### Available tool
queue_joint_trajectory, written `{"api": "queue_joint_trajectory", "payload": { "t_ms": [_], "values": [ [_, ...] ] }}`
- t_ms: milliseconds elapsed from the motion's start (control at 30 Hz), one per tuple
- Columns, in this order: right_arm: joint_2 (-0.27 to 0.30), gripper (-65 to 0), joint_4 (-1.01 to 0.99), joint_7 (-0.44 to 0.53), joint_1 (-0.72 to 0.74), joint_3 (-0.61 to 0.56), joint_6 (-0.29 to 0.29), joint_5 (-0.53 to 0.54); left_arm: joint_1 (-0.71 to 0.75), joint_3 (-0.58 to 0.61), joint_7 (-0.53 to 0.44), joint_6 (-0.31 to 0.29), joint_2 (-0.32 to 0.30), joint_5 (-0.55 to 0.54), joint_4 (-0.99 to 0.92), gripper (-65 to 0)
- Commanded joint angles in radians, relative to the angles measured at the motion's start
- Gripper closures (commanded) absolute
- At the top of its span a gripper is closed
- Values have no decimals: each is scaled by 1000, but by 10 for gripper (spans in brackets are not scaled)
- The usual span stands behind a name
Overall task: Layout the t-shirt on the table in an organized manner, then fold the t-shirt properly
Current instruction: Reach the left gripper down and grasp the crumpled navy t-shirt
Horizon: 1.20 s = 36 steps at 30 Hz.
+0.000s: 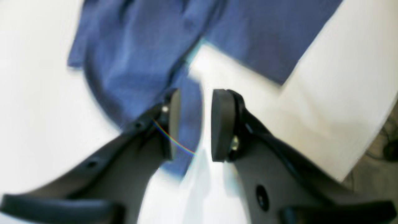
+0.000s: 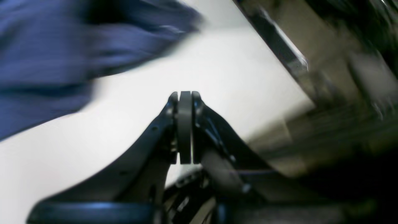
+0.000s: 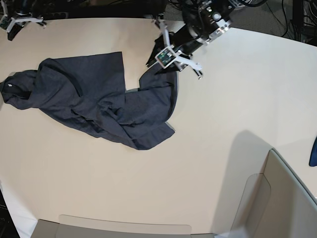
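Note:
The dark navy t-shirt point(image 3: 99, 104) lies crumpled on the left half of the off-white table point(image 3: 223, 99), with its small white neck label point(image 3: 11, 85) at the far left. My left gripper point(image 3: 156, 65) hovers at the shirt's upper right edge. In the left wrist view that gripper point(image 1: 196, 99) stands open, and a strip of the t-shirt point(image 1: 140, 46) runs down through the gap close to the left pad point(image 1: 174, 124). My right gripper point(image 2: 185, 93) is shut with nothing in it, above bare table point(image 2: 217, 77), apart from the t-shirt point(image 2: 40, 62).
Grey-beige box walls point(image 3: 277, 198) stand at the bottom right, with another low wall point(image 3: 124, 230) along the front. A small blue cloth scrap point(image 3: 313, 151) shows at the right edge. The table's edge point(image 1: 370, 146) is close on the left wrist view's right.

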Motion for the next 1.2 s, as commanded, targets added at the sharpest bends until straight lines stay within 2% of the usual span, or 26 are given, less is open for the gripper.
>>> {"api": "queue_joint_trajectory", "payload": {
  "t_ms": [0, 67, 133, 200, 300, 433, 567, 633, 700, 867, 933, 1000, 1167],
  "values": [
    [18, -6, 17, -9, 12, 58, -6, 16, -42, 26, -15, -8, 37, -2, 21, -182],
    [20, -6, 17, -91, 55, 131, 19, 34, -77, 55, 0, -15, 61, -2, 16, -185],
    [26, -6, 16, -157, 99, 223, 71, 33, -106, 93, 4, -15, 110, -2, 7, -187],
    [50, -6, 2, -207, 145, 303, 128, 33, -134, 127, 8, -15, 172, -2, -5, -208],
    [102, -6, -38, -263, 204, 384, 183, 31, -189, 184, 70, -15, 259, -2, -70, -236],
    [162, -7, -84, -316, 254, 412, 186, 31, -303, 250, 159, -15, 360, -2, -186, -240],
    [190, -7, -127, -318, 280, 409, 186, 24, -400, 256, 161, -15, 449, -2, -297, -240],
    [208, -8, -150, -318, 308, 407, 187, 5, -447, 259, 161, -13, 457, -2, -370, -240],
    [214, -35, -168, -318, 329, 406, 187, -16, -488, 259, 147, -8, 457, -4, -432, -240],
    [216, -181, -196, -319, 388, 404, 189, -64, -531, 259, 72, 1, 457, -4, -590, -240],
    [233, -204, -211, -319, 405, 401, 189, -64, -550, 260, 55, 44, 457, -9, -662, -240],
    [244, -204, -230, -319, 420, 374, 191, -64, -568, 260, 14, 82, 457, -68, -706, -240],
    [273, -204, -267, -318, 452, 276, 191, -64, -608, 260, -74, 90, 457, -246, -756, -240]
  ]
}}
